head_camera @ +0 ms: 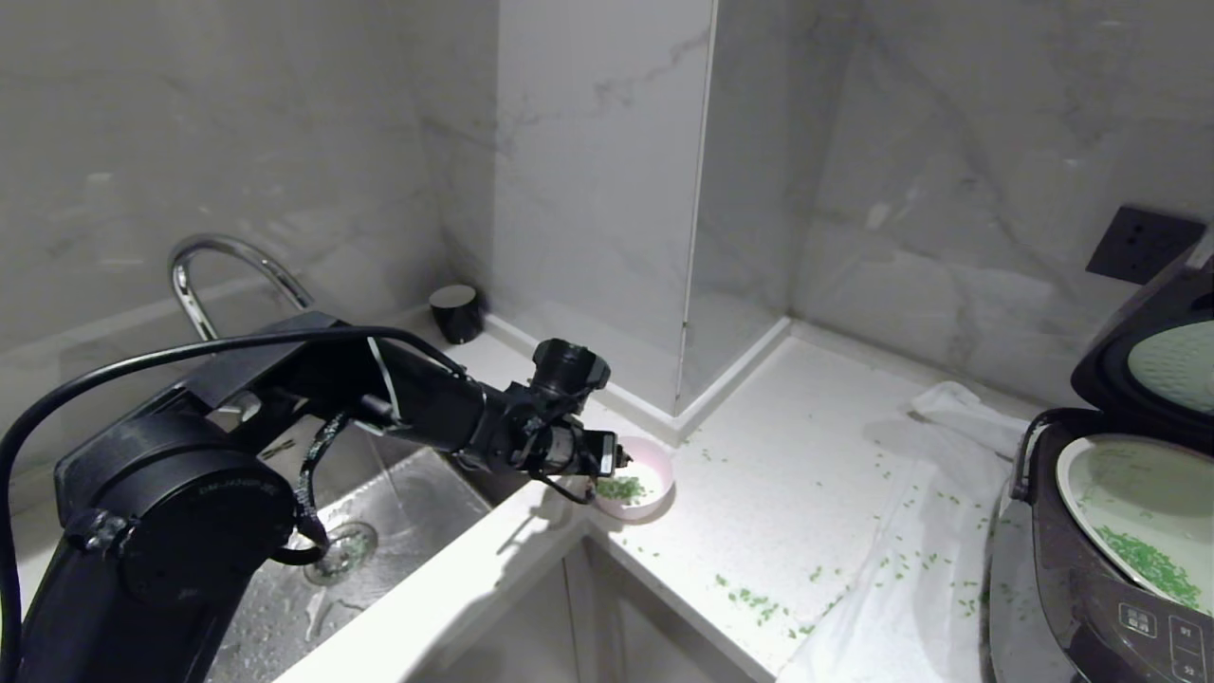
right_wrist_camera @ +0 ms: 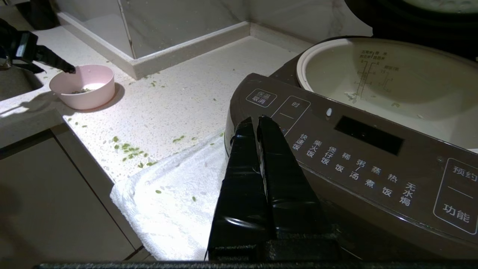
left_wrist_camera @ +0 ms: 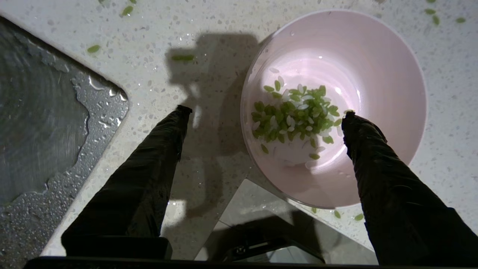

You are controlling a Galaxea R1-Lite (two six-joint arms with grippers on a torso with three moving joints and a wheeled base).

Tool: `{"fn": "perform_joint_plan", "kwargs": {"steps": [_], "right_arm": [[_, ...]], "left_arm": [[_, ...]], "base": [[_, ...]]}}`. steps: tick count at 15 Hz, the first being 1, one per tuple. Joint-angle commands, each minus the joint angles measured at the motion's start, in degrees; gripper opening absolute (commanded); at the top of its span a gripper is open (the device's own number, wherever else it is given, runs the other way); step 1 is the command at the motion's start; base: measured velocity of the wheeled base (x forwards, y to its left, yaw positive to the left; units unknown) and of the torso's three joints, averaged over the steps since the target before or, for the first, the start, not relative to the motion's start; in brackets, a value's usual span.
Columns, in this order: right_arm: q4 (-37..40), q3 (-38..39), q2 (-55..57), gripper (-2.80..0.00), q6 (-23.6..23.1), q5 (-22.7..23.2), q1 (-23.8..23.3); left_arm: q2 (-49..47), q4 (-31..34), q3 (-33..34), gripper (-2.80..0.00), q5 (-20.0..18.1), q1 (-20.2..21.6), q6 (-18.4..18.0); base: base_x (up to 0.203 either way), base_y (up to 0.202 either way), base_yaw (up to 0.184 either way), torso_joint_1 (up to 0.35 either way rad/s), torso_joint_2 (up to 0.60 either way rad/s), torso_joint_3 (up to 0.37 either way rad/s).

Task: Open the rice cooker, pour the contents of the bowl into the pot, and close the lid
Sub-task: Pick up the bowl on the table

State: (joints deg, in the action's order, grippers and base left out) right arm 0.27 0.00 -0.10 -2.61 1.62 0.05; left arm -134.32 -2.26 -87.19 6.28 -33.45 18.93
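The rice cooker stands at the tabletop's near right end, partly on a white cloth that hangs over the front edge. Its lid is swung up and back on the hinge, the silvery inner plate facing forward. The pot sits open inside the cooker, with a patch of green bits on its floor toward the front. The right gripper hangs in front of the cooker's button panel, just off its near left corner, its jaws pressed together and holding nothing.

Loose green pieces are scattered over the cloth and across the tabletop between cooker and bowl, thickest along the front edge.

Farther left, where the tabletop meets the rim of the steel sink, the bowl stands upright near the front edge. The contents lie in a small heap on its floor, green bits mixed with a few pale ones. The left gripper reaches in over the sink corner and points down at the bowl, jaws spread wide: one fingertip over the bowl's inside, the other outside it over the bare tabletop, with the near wall of the bowl between them. Neither jaw visibly touches the bowl.

Behind the sink a curved tap rises, and a small dark cup stands at the back wall.
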Motion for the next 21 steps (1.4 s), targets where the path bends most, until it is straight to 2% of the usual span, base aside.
{"fn": "perform_joint_plan", "kwargs": {"steps": [1,13,14,21], "right_arm": [[0.00,0.00,0.10,-2.80,-0.03,0.05,-0.05],[0.00,0.00,0.10,-2.80,-0.03,0.05,0.01],[0.08,0.00,0.10,-2.80,-0.03,0.05,0.04],[0.00,0.00,0.10,-2.80,-0.03,0.05,0.04]], "left_arm": [[-1.87,-0.11,-0.22,0.00,0.05,-0.12,0.09],[-7.29,3.49,-5.71,0.00,0.13,-1.81,-0.12],[-7.40,3.57,-5.63,-2.80,0.22,-1.97,-0.12],[-8.06,4.28,-5.98,-2.80,1.36,-2.14,-0.12]], "base": [[0.000,0.000,0.000,0.000,0.00,0.000],[0.000,0.000,0.000,0.000,0.00,0.000],[0.000,0.000,0.000,0.000,0.00,0.000],[0.000,0.000,0.000,0.000,0.00,0.000]]}}
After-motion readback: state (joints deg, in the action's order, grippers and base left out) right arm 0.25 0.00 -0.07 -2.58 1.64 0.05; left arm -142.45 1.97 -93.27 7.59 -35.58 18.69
